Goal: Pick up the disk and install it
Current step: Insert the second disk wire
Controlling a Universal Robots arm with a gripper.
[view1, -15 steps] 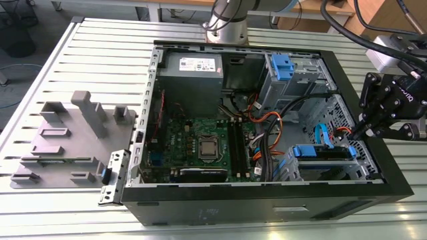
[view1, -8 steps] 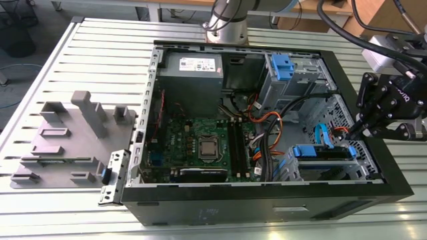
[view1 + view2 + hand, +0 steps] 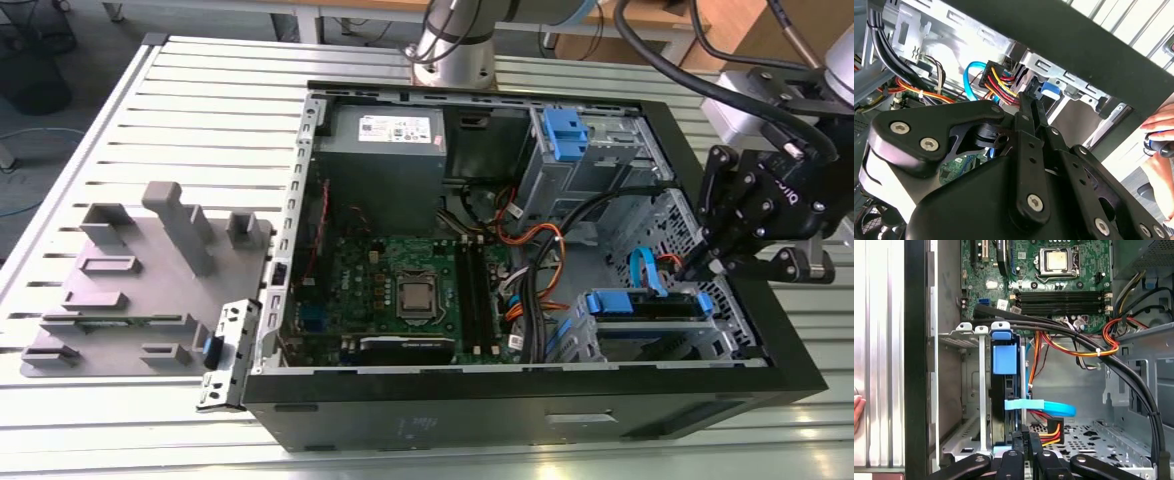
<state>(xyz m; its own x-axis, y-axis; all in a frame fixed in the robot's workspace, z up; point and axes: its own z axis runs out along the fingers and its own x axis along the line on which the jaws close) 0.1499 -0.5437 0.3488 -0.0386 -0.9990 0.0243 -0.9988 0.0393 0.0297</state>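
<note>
Disk (image 3: 1004, 360) seated in drive bay (image 3: 961, 335), tool (image 3: 1026, 439) clenched shut, tips near its edge

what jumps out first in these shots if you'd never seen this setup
The open computer case lying on the slatted table dominates the exterior view, with its green board and bundled wires exposed. At that view's right the black pincer reaches into the case with its jaws together. It is right by the disk, whose blue rails show in the case's near right corner.
</note>
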